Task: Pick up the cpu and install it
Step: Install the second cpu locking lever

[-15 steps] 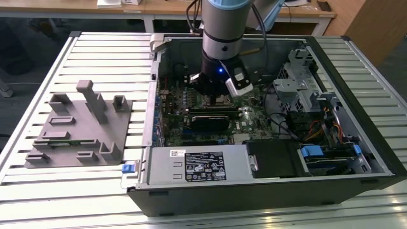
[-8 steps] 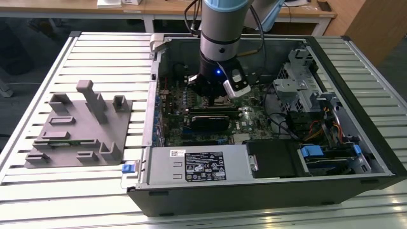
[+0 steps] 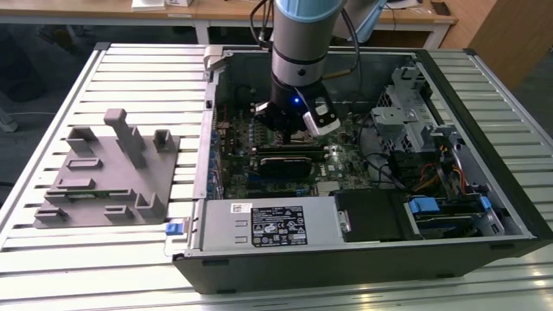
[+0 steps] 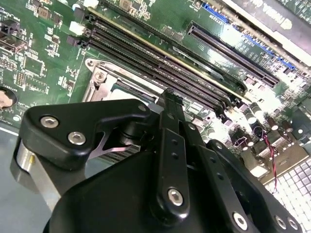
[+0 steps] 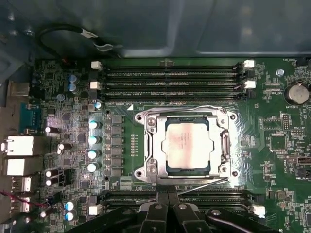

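The cpu (image 5: 187, 145), a small square chip with a pale silvery top, lies flat in the motherboard socket, with the metal socket frame (image 5: 146, 145) around it. In the first wrist view my gripper (image 5: 168, 196) hangs just off the socket's edge, fingers pressed together and nothing between them. In the exterior view the gripper (image 3: 294, 133) reaches down into the open computer case (image 3: 363, 259) over the green motherboard (image 3: 233, 155). In the second wrist view the black fingers (image 4: 170, 121) cover most of the socket; a corner of its frame (image 4: 99, 73) shows.
Dark memory slots (image 5: 170, 75) run along both sides of the socket. A black graphics card (image 3: 289, 162) sits near the gripper. A power supply (image 3: 276, 223) and drive bays (image 3: 441, 207) fill the case's front. A grey plastic fixture (image 3: 108, 175) stands on the slatted table at the exterior view's left.
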### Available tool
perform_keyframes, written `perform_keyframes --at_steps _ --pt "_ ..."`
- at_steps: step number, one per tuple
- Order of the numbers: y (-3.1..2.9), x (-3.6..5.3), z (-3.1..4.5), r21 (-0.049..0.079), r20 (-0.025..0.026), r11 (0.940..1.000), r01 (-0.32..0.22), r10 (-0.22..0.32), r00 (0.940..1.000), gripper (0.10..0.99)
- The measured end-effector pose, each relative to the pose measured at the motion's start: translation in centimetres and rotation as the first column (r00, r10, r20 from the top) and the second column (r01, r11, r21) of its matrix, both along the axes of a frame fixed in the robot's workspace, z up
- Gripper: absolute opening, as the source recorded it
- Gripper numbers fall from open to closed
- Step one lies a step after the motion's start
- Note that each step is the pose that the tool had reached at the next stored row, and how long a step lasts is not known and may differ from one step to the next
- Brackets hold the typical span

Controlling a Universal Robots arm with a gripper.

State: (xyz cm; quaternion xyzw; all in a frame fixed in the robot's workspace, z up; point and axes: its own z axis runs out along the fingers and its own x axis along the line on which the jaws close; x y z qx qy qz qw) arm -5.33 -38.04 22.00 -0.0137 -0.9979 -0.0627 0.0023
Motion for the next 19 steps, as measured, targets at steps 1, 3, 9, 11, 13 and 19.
perform_keyframes --at_steps 1,3,9,11,13,19 --pt "-0.11 -0.02 0.0 0.003 0.0 1.0 0.0 0.0 1.0 0.106" --pt "-0.3 -0.11 0.0 0.006 0.0001 1.0 0.0 0.0 1.0 0.106" --pt "-0.77 -0.59 0.0 0.014 0.0004 0.9999 0.0 0.0 1.0 0.106" --pt "-0.8 -0.75 0.0 0.016 0.0005 0.9999 0.0 0.0 1.0 0.106" --pt "-0.8 -0.82 0.0 0.019 0.0006 0.9998 0.0 0.0 1.0 0.106" --pt "-0.8 -0.83 -0.4 0.034 0.0007 0.9994 0.0 0.0 1.0 0.106"
